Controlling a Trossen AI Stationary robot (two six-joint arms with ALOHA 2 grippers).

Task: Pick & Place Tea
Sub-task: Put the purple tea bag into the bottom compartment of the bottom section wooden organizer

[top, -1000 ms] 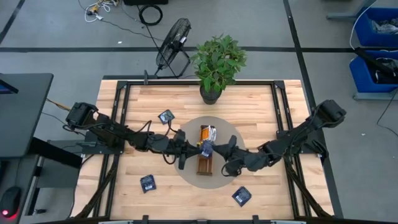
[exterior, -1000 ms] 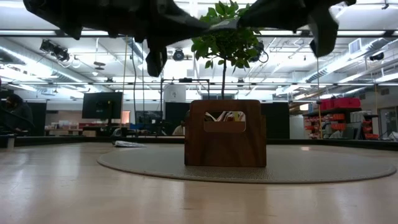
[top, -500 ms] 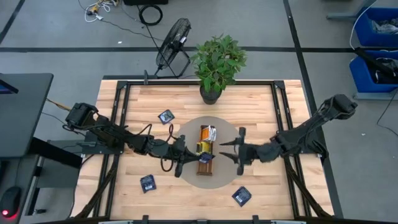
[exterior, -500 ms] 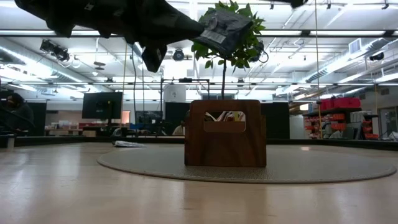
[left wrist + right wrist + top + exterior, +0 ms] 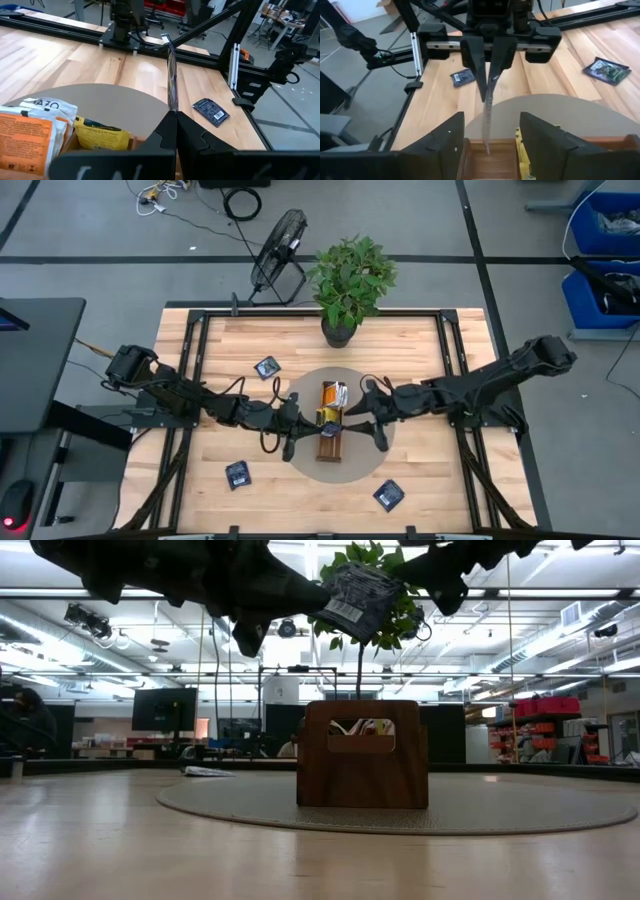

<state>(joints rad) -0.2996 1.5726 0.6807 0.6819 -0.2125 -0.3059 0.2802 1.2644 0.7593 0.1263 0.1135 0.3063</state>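
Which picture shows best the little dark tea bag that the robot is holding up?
The low view: the dark sachet shows its flat face there, above the wooden tray. Both wrist views show it only edge-on, pinched in the left end effector. The high view shows just a small bit of it above the tray.

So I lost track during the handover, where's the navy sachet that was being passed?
In the low view the navy sachet hangs above the wooden tray, pinched in the left tool; the right tool stands open beside it.
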